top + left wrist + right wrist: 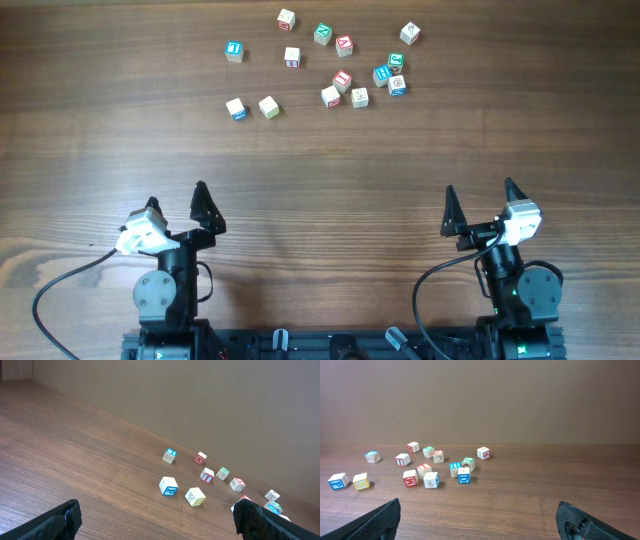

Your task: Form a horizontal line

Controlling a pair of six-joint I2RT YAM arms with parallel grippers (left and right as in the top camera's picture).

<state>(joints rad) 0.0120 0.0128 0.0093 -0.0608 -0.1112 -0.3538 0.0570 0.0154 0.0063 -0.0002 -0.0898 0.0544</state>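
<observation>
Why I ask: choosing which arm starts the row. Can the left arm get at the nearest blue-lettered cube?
Probably yes: the left pincer stands open, only bare table lies between it and the blue-lettered cube, and the yellow-lettered cube beside it sits apart. Its reach I can't judge.

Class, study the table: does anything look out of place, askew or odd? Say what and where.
The letter cubes lie scattered over the far side of the table, turned at different angles; no row exists. Several crowd together at the right; two sit apart at the left. Nothing looks damaged.
</observation>
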